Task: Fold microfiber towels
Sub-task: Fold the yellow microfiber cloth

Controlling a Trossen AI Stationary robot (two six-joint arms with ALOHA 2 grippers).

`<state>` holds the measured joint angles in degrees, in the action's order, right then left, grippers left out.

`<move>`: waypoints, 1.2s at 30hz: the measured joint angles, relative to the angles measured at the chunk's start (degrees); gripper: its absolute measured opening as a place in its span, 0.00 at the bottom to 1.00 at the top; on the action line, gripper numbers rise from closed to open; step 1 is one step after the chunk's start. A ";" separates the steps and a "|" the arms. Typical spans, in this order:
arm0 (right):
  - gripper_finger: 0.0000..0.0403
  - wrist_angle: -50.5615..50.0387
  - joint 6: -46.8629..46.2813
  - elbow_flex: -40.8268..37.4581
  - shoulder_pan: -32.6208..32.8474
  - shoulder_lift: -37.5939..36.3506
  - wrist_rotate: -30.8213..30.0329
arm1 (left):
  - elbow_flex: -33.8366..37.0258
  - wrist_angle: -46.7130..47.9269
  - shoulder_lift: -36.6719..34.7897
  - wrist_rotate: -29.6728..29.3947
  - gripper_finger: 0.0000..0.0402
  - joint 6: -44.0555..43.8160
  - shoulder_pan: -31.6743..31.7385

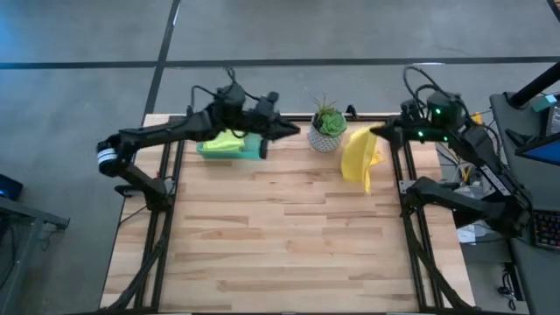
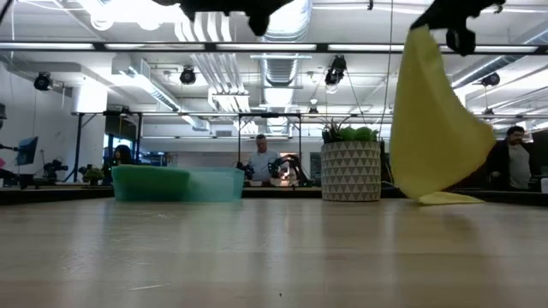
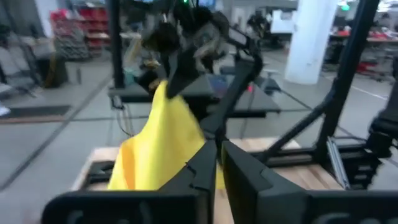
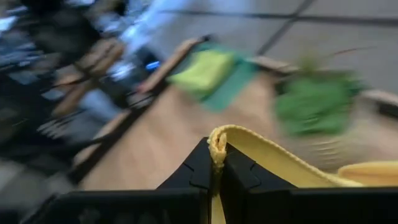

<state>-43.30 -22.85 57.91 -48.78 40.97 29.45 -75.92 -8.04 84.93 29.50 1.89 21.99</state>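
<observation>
The near part of the wooden bench [image 1: 289,236] is bare boards. Farther back on the right, the yellow towel [image 1: 360,156] hangs from the right tool [image 4: 217,163], which is clenched on a pinch of the towel's edge and held well above the boards. From the low view the cloth drapes down in a loose triangle with its bottom corner lying on the bench.

At the back edge, near the middle, stands a small potted plant [image 1: 327,128] in a patterned white pot, just beside the hanging towel.

Left of the plant, also at the back, sits the see-through green tray [image 1: 232,147]. In it lies a lime green towel [image 1: 222,141] in a bunched heap; there may be another cloth under it, but the arm covers part of the tray and I cannot tell. The left tool [image 3: 217,163] hovers above the tray's right end, fingers closed together on nothing, pointing toward the plant.

Beyond the bench, people [image 2: 260,160] sit in the room.
</observation>
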 joint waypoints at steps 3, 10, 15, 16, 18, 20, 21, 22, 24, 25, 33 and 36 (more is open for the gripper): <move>0.02 -0.08 -3.51 0.00 3.83 -1.38 6.02 | -2.08 0.30 4.11 -0.02 0.10 -0.06 -2.76; 0.02 -0.16 -9.36 0.00 19.04 2.69 14.05 | -9.12 -0.56 12.11 0.55 0.27 -2.52 -7.38; 0.02 2.45 -9.53 -0.04 28.72 7.02 10.73 | -14.01 -0.56 16.32 6.23 0.34 -11.06 -7.86; 0.02 3.60 -9.61 -0.04 30.11 7.98 9.87 | -14.91 -0.74 17.31 8.76 0.35 -12.86 -7.87; 0.02 5.96 -9.75 -0.07 32.08 9.94 9.20 | -16.08 -0.73 19.36 12.97 0.38 -14.96 -8.14; 0.02 8.77 -10.11 -0.07 32.84 11.27 9.22 | -16.84 -0.45 21.29 16.10 0.40 -15.08 -8.46; 0.02 9.74 -10.41 -0.07 33.00 11.81 9.22 | -17.14 -0.35 22.24 16.82 0.42 -15.10 -8.59; 0.02 10.43 -10.66 -0.07 33.08 12.31 9.19 | -17.47 -0.34 23.04 17.30 0.43 -15.25 -8.64; 0.02 10.93 -10.82 -0.07 33.14 13.10 8.85 | -18.02 -0.36 24.19 18.66 0.45 -16.53 -8.69; 0.02 10.98 -10.83 -0.07 33.14 13.34 8.82 | -18.22 -0.49 24.63 19.45 0.46 -16.63 -8.69; 0.02 13.26 -11.88 -0.07 33.14 13.33 7.53 | -16.44 2.16 24.89 16.82 0.47 -16.07 -8.69; 0.02 16.24 -13.37 -0.06 33.14 13.03 7.55 | -16.17 5.82 24.91 12.05 0.47 -13.08 -8.71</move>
<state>-27.06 -36.22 57.85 -15.64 54.00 37.00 -92.09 -2.23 109.84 41.54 -11.19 13.28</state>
